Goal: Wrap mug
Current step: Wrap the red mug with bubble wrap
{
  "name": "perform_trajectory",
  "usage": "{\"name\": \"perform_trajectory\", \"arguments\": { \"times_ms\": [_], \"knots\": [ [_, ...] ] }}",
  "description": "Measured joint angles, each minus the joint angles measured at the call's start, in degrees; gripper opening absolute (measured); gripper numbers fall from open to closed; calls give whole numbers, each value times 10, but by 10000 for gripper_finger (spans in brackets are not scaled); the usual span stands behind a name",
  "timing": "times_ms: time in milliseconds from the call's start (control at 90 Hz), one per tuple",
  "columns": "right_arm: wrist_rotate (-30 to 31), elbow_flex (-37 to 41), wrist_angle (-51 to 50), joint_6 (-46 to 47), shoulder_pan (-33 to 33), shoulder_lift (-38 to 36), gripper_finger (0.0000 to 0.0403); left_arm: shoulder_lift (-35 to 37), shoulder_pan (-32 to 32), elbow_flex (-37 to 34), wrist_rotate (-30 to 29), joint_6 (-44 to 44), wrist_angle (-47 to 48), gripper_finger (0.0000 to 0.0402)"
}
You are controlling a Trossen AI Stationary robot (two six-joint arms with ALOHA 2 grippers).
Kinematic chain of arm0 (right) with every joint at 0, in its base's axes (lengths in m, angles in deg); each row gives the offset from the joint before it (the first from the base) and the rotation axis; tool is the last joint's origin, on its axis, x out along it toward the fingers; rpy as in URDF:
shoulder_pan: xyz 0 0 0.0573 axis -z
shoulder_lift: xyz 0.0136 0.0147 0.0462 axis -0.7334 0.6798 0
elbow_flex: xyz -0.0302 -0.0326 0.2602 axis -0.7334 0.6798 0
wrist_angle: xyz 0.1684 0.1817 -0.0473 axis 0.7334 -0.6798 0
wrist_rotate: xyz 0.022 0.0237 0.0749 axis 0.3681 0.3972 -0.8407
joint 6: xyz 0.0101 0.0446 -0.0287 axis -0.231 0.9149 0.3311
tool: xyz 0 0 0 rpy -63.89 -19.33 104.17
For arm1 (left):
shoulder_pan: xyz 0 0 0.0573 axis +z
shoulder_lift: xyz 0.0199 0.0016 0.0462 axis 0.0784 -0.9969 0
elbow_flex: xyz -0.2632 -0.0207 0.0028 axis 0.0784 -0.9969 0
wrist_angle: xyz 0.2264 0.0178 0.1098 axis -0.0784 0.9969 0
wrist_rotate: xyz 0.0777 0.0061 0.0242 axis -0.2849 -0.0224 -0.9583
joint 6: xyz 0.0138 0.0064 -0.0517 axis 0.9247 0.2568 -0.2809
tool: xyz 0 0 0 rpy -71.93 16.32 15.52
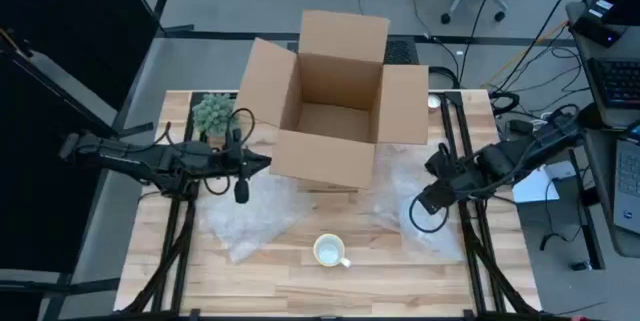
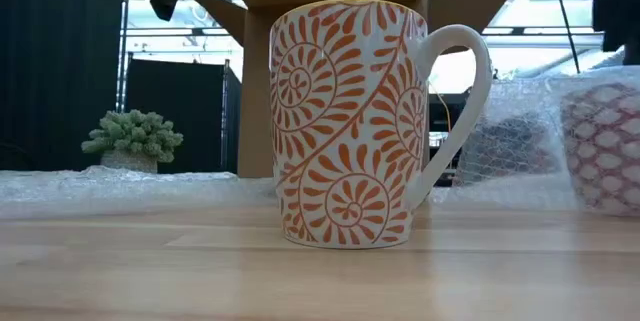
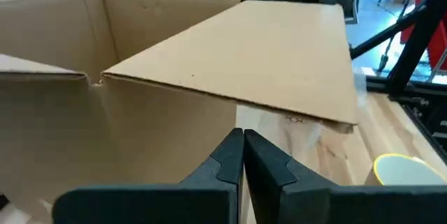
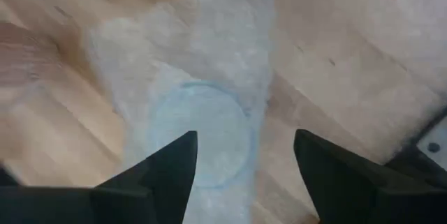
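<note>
So the mug stands upright on bare wood near the table's front edge, handle toward the right arm's side, nothing touching it; orange scroll pattern, unwrapped. Bubble wrap sheet lies flat just behind and to the left of it, one corner reaching toward the mug, probably staged so the mug can be set on it and rolled. Wrapping itself not yet begun, by my read.

Left gripper hovers beside the cardboard box's left front corner, over the back edge of that sheet. Its wrist view shows fingers pressed together, clenched on nothing. Looks parked too high to pin or pick the sheet edge, about level with the box's flaps.

Right gripper hangs over a second bubble wrap patch on the right side, pointing down. Wrist view shows fingers spread wide with a round bundled shape under the wrap between them, so likely lined up for a grab; no contact visible.

Box sits at the back, flaps open, presumably the destination. Small succulent left of it, out of the way
</note>
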Motion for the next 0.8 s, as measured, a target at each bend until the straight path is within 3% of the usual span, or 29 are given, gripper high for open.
{"name": "perform_trajectory", "arguments": {
  "times_ms": [389,611,800],
  "knots": [
    [-5,155,145,4,15,90,221,0,0,0,0,14,10,0],
    [-15,158,149,-30,29,125,221,0,0,0,0,11,8,0],
    [-38,93,103,-55,30,103,222,0,0,0,-1,10,8,0]
  ]
}}
